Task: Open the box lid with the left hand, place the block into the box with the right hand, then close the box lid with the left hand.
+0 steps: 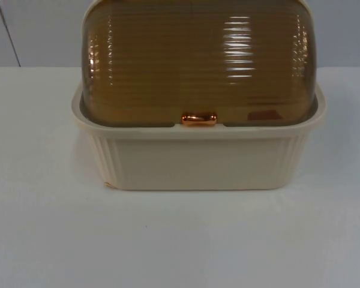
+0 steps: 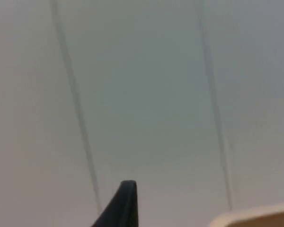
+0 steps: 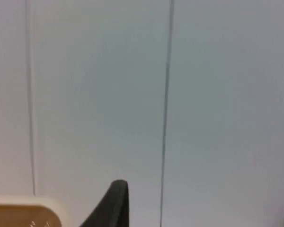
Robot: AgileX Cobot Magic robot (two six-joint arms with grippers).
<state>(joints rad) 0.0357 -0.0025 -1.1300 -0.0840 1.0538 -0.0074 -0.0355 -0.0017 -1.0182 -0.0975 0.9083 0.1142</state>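
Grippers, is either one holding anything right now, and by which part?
Nothing seen held: the box sits shut, its lid and copper handle untouched. Each wrist view shows one fingertip, left and right, facing the wall.

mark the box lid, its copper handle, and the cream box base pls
box lid (image 1: 198, 66): top view, middle of the ribbed amber dome, shut on the base.
copper handle (image 1: 198, 119): top view, centre of the small handle at the lid's front edge.
cream box base (image 1: 195, 162): top view, middle of the front wall.

Box (image 1: 198, 159) on table (image 1: 180, 240) (lid (image 1: 198, 66) down)
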